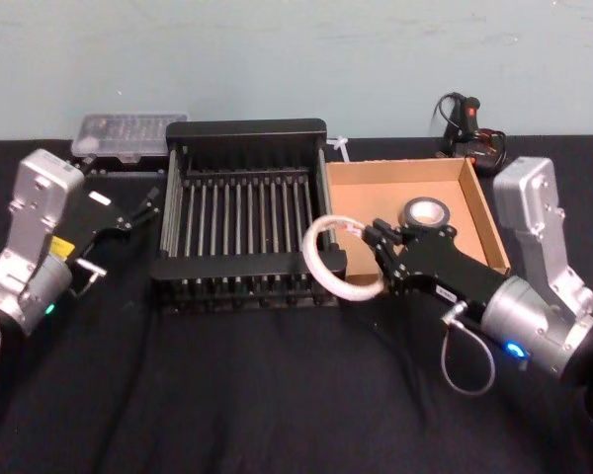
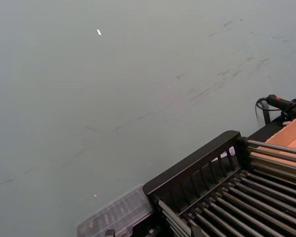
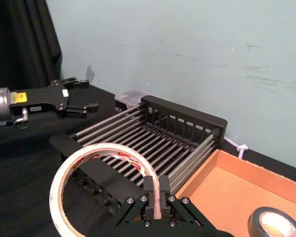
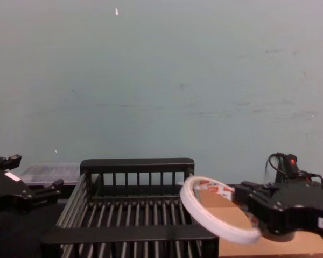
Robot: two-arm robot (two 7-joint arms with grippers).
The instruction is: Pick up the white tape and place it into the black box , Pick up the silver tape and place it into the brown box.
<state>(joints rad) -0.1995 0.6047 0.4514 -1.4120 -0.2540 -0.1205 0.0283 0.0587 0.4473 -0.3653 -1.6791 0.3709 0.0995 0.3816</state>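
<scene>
The white tape point(image 1: 338, 265) hangs tilted in the air over the front right corner of the black box point(image 1: 242, 133), with my right gripper point(image 1: 379, 259) shut on its rim. In the right wrist view the fingers point(image 3: 149, 193) pinch the ring's band point(image 3: 64, 170). From the chest the white tape point(image 4: 215, 215) shows in front of the right gripper point(image 4: 246, 205). The silver tape point(image 1: 425, 212) lies flat inside the brown box point(image 1: 400, 170), also seen as the grey roll point(image 3: 275, 224). My left gripper point(image 1: 143, 207) is open, parked left of the black box.
A clear plastic case point(image 1: 128, 133) sits behind the crate's left corner. A black handheld device with a cable point(image 1: 465, 123) lies at the back right. A white tie point(image 1: 338, 148) lies between the two boxes at the back. Black cloth covers the table.
</scene>
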